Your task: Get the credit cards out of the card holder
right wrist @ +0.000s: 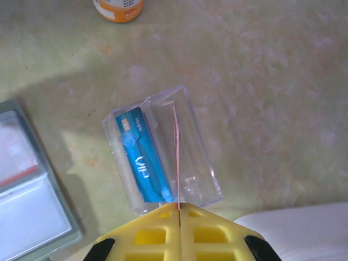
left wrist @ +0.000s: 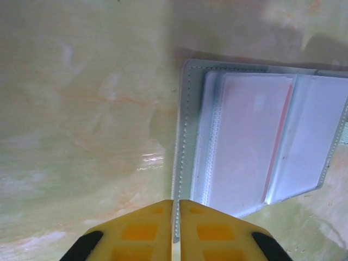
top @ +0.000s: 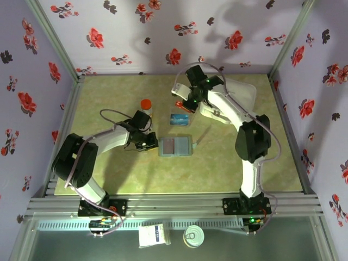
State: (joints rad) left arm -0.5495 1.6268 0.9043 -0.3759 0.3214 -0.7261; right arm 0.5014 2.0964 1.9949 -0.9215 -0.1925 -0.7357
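— Beside the card holder [top: 175, 145], on its left, what is the left gripper [top: 149, 143] doing?

— It sits right at the holder's left border. On the left wrist camera its jaws are together, and the stitched edge of the holder [left wrist: 187, 136] runs down into the seam between them, so they look clamped on that edge.

— And the holder itself?

— It lies open and flat on the tabletop [top: 109, 174]. A reddish card [left wrist: 244, 141] is under a clear sleeve inside it.

— Where is the right gripper [top: 184, 104]?

— Past the holder's far side, above the clear stand [top: 181, 119], which stands near the holder's far edge. Its jaws are pressed together on a thin red card [right wrist: 176, 157], seen edge-on.

— Is that card in the stand?

— It lines up over the stand's middle [right wrist: 196, 147]; whether it sits in a slot I cannot tell. A blue card [right wrist: 142, 157] leans inside the stand, on the side nearer the holder [right wrist: 32, 201].

— Anything else nearby?

— An orange-capped bottle [top: 145, 104] is beyond the holder, to its left, and a white box [top: 242, 89] is beyond it, to its right, under the right arm.
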